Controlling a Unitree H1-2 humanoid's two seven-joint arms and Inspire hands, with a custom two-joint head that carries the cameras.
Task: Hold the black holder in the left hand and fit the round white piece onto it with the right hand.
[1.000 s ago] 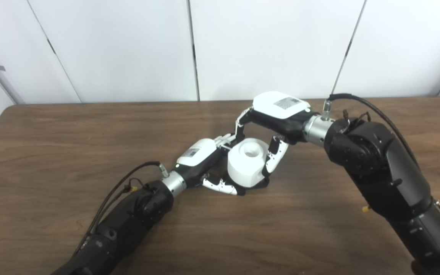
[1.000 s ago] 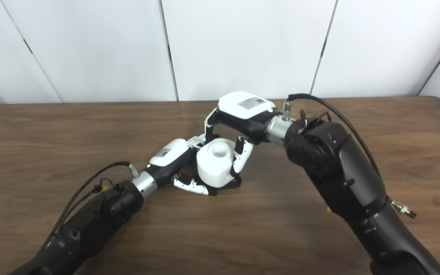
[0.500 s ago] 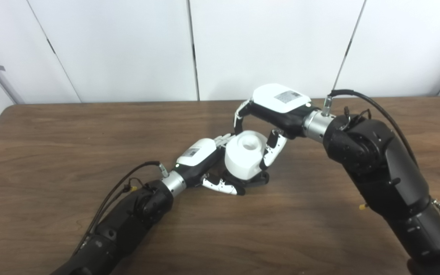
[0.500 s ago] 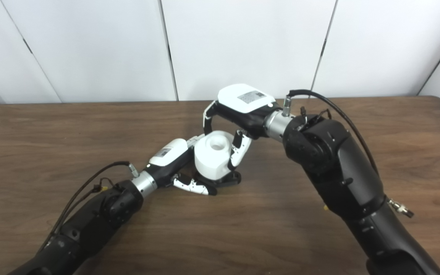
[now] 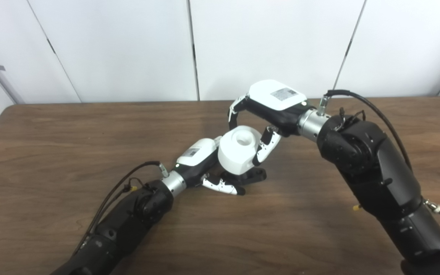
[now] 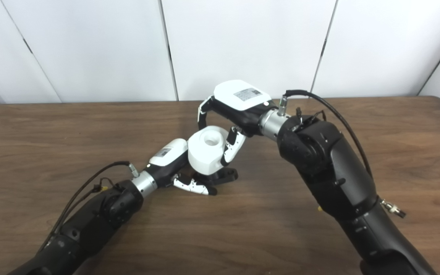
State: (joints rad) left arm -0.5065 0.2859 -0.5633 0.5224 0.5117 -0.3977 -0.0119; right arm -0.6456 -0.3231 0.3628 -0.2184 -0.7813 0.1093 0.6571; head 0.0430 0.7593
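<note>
The round white piece (image 5: pixel 239 151), clamped in the right hand (image 5: pixel 269 114) fingers, is now lifted and shifted left, exposing more of the black holder (image 5: pixel 248 176). The holder is kept gripped on the bench (image 5: pixel 52 145) by the left hand (image 5: pixel 201 162); the fit appears undone.

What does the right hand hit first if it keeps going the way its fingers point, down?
Probably the black holder, which the left hand steadies on the table. The right hand holds the white piece just above it; the exact gap is unclear.
</note>
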